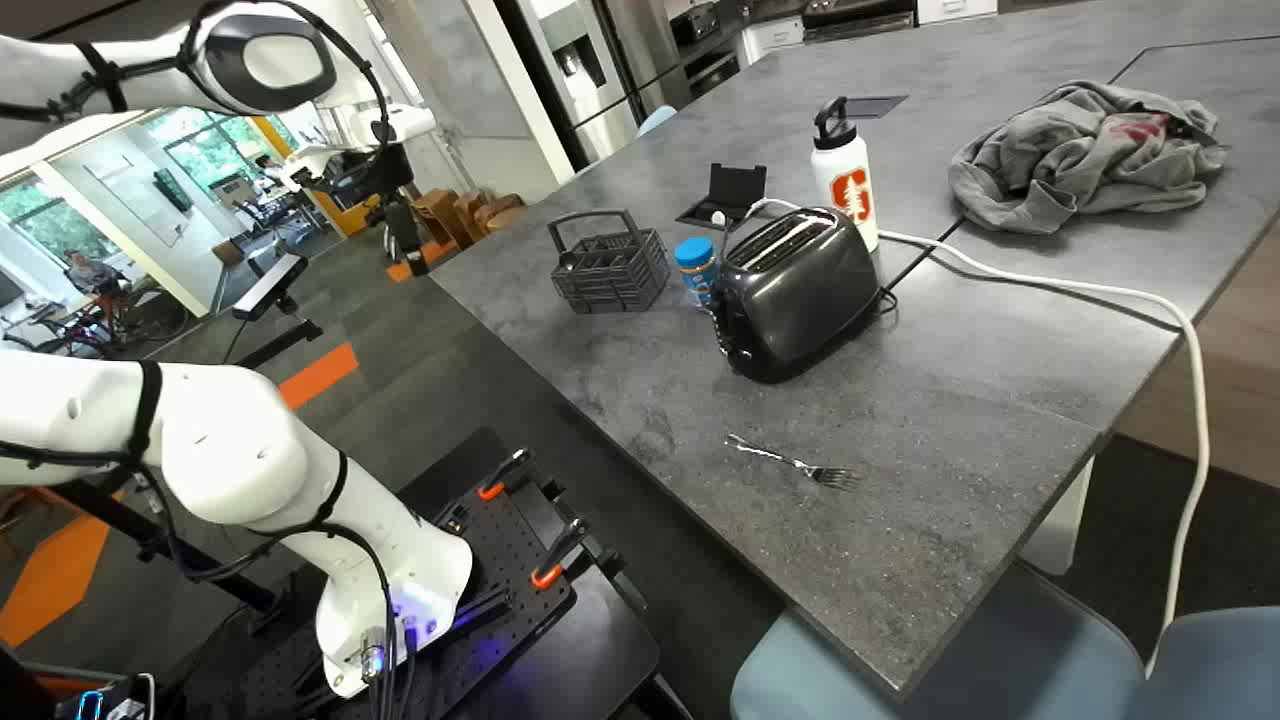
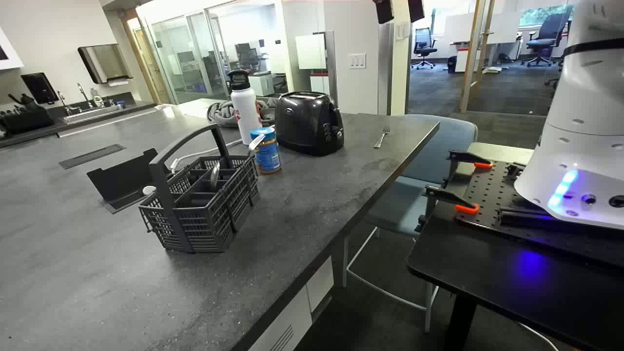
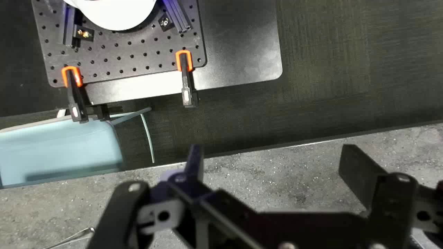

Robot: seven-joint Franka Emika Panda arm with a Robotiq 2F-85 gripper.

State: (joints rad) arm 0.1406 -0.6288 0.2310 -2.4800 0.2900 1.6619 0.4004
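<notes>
In an exterior view I have the toaster (image 1: 800, 290) upright on the grey table (image 1: 650, 380). The fork (image 1: 795, 465) lies flat on the camera's side of the toaster, apart from it. The bottle (image 1: 845, 185) stands just behind the toaster, and the crumpled cloth (image 1: 1080, 160) lies well beyond it.

In an exterior view I find the basket (image 2: 204, 226) to the left of the toaster and nearer the camera, with cutlery (image 2: 215, 176) inside. The blue-lidded jar (image 2: 268, 156) stands between the basket and the toaster. My gripper (image 2: 401, 13) hangs higher than the toaster, off to its right, only the two dark tips showing.

In the wrist view I've got the jaws spread wide, gripping nothing, with table top visible between the fingers (image 3: 361, 180). A strip of metal (image 3: 84, 232) lies on the table, partly cut off, so I can't say what it belongs to.
</notes>
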